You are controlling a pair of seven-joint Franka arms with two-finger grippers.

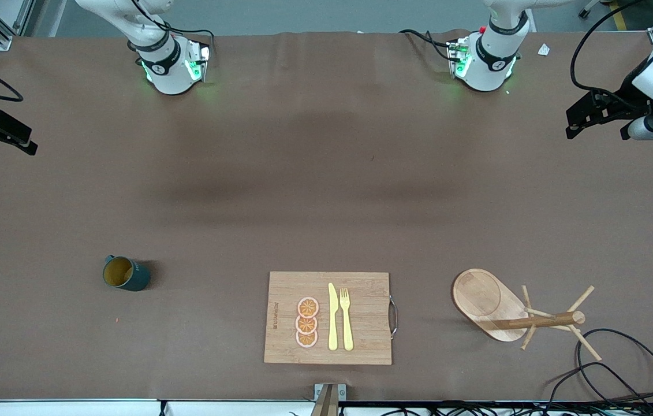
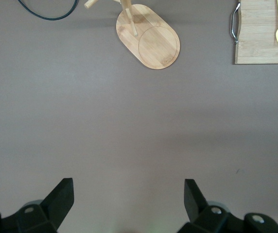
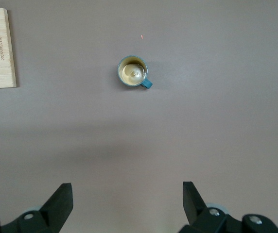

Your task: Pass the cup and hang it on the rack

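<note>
The small dark teal-green cylindrical cup [image 1: 126, 273] with mustard-yellow inside stands upright on the brown tabletop [image 1: 314, 190] toward the right arm's end, well apart from the right claw [image 3: 128, 201], which hangs spread wide and empty above bare tabletop. The light wooden rack [image 1: 511, 312] with oval base, upright post and thin pegs stands toward the left arm's end, well apart from the left claw [image 2: 129, 199], likewise wide and empty. Between cup and rack lies a rectangular bamboo cutting board [image 1: 329, 318]; the left wrist view cuts off the rack's post and pegs.
</note>
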